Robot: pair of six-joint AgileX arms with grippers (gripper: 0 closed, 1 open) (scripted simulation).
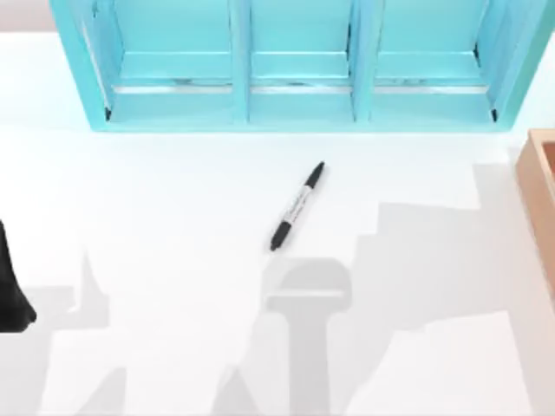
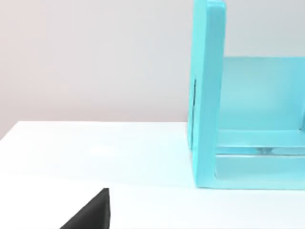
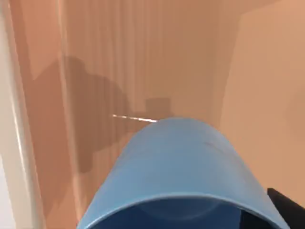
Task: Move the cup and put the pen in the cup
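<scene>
Cup-moving step in hand, pen waiting.
Blue cup (image 3: 181, 176) sits right up against the right hand's wrist camera inside a tan wooden box (image 3: 143, 62); grip unclear, can't tell. Marker pen (image 1: 297, 206) lies mid-bench, cap toward one o'clock. Next: bring the cup out upright. Left arm (image 1: 10, 290) parked at nine o'clock, hand cut off.

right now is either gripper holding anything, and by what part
It cannot be told. The blue cup sits close under the right wrist camera, inside a brown wooden box, but no grip shows. The pen lies free on the table.
</scene>
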